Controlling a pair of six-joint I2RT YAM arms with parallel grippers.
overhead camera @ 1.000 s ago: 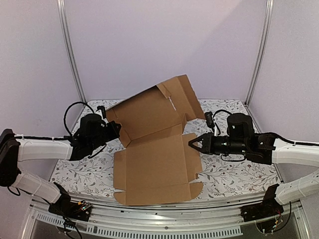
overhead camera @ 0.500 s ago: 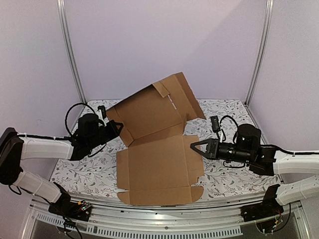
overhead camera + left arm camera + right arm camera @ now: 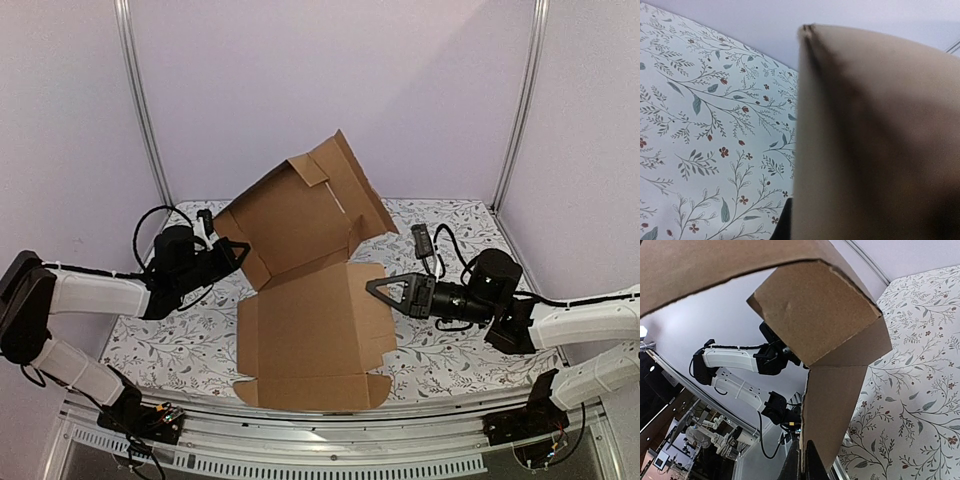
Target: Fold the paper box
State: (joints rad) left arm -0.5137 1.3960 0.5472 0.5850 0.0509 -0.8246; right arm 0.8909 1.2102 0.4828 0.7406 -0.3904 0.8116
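Observation:
The paper box [image 3: 310, 325] is a brown cardboard sheet. Its front panel is held up off the table and its back panel [image 3: 300, 210] tilts up steeply toward the rear wall. My left gripper [image 3: 238, 252] is at the back panel's left flap and looks shut on it. In the left wrist view the cardboard [image 3: 875, 140] fills the right side, with one dark fingertip [image 3: 784, 225] at its edge. My right gripper [image 3: 372, 286] is shut on the front panel's right side flap. The flap's edge [image 3: 832, 405] runs down between the pinched fingers [image 3: 812, 467].
A floral cloth [image 3: 455, 355] covers the table. Metal posts [image 3: 145, 110] [image 3: 520, 110] stand at the back corners before lilac walls. A slotted rail [image 3: 320, 445] runs along the near edge. My left arm [image 3: 735, 357] shows past the box in the right wrist view.
My right gripper moved left and closed on the right side flap, which now stands raised. The back panel has tilted up steeper, and the box shifted slightly.

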